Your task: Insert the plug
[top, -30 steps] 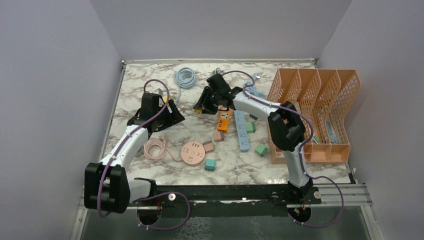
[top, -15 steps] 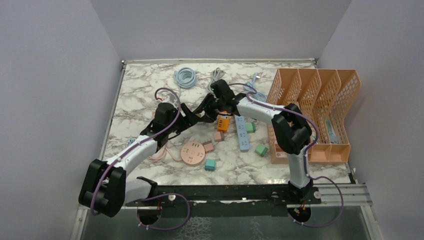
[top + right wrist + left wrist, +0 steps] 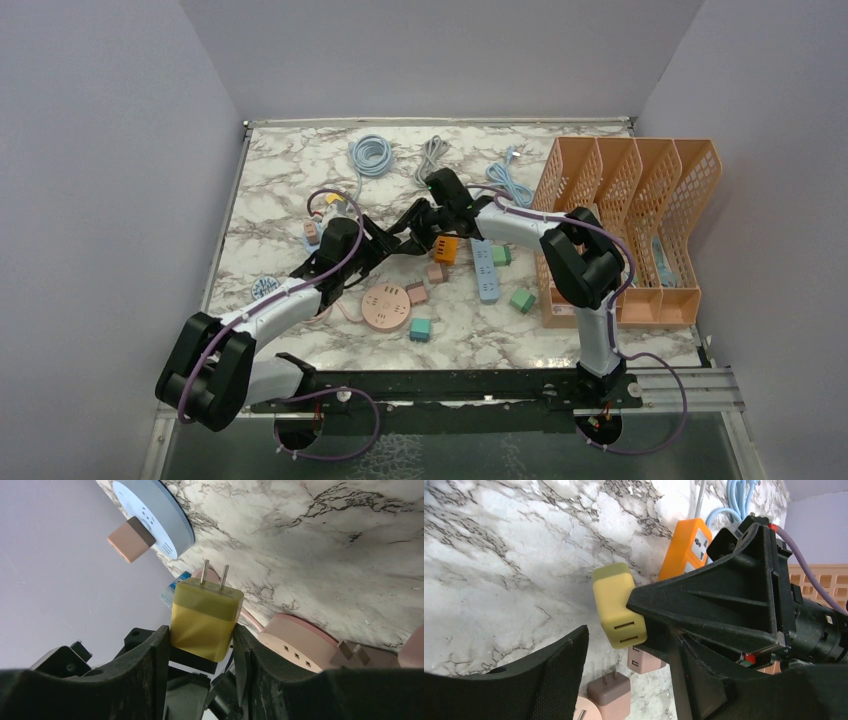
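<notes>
My right gripper (image 3: pixel 200 641) is shut on a yellow two-prong plug (image 3: pixel 205 612) and holds it above the marble table, prongs pointing away from the wrist. In the top view the right gripper (image 3: pixel 403 230) and the left gripper (image 3: pixel 376 242) meet left of the orange power strip (image 3: pixel 447 244). My left gripper (image 3: pixel 626 645) is open, and the yellow plug (image 3: pixel 616 605) hangs just beyond its fingertips, its slotted end facing the camera. A round pink socket (image 3: pixel 385 305) lies in front of them; it also shows in the right wrist view (image 3: pixel 300 640).
A blue power strip (image 3: pixel 484 262) lies right of the orange one. Pink plugs (image 3: pixel 609 692) and green plugs (image 3: pixel 420 329) lie loose nearby. A round blue socket (image 3: pixel 150 515) carries a pink plug. An orange file rack (image 3: pixel 640 220) stands at the right; coiled cables (image 3: pixel 371 154) lie at the back.
My left arm has swung right and forward, bringing its open gripper up to the right gripper. The right gripper has moved a little toward the front with the yellow plug.
</notes>
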Motion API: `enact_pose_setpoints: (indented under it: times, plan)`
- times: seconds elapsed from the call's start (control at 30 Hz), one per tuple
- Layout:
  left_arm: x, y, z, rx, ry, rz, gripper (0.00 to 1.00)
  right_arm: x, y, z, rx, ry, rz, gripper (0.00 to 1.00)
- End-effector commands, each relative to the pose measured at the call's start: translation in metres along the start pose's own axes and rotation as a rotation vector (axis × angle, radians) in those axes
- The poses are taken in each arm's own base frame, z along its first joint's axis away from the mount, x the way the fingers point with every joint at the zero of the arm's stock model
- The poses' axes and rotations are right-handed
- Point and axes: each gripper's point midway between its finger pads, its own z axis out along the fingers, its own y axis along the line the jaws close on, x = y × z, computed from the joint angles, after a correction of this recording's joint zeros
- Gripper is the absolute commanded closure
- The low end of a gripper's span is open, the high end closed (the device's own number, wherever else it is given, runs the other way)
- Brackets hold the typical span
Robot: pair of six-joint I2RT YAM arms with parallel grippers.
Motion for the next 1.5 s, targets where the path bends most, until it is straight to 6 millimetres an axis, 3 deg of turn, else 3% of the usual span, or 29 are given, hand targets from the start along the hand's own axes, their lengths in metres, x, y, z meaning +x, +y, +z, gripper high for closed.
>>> enact_pose_setpoints:
  times: [0.0, 0.3, 0.43, 0.53, 0.73, 0.83, 1.1, 1.27, 1.47]
  plan:
    - [-0.020, -0.008, 0.007, -0.003, -0.097, -0.028, 0.44, 0.015, 0.021, -0.012, -0.064, 0.048, -0.004, 0.56]
    - [-0.022, 0.000, 0.016, -0.053, -0.111, -0.035, 0.77, 0.016, 0.018, -0.010, -0.051, 0.055, -0.019, 0.54]
    - [-0.021, 0.001, 0.017, -0.064, -0.093, -0.003, 0.93, 0.008, 0.014, -0.012, -0.022, -0.002, -0.071, 0.32]
    - [-0.017, 0.007, 0.014, -0.113, -0.054, 0.054, 0.99, -0.011, 0.013, -0.017, 0.005, -0.114, -0.152, 0.24]
    - [-0.017, 0.016, -0.005, -0.247, 0.053, 0.209, 1.00, -0.045, 0.016, -0.046, 0.032, -0.273, -0.334, 0.32]
    - [-0.021, 0.023, -0.015, -0.329, 0.113, 0.268, 1.00, -0.053, 0.018, -0.064, 0.048, -0.354, -0.416, 0.36]
    - [-0.042, 0.023, -0.035, -0.420, 0.226, 0.300, 1.00, -0.064, 0.013, -0.109, 0.097, -0.514, -0.664, 0.43]
    - [-0.058, 0.030, -0.042, -0.469, 0.298, 0.317, 1.00, -0.064, 0.002, -0.126, 0.118, -0.555, -0.756, 0.44]
    - [-0.089, 0.038, -0.045, -0.512, 0.354, 0.358, 1.00, -0.068, 0.004, -0.142, 0.147, -0.607, -0.818, 0.45]
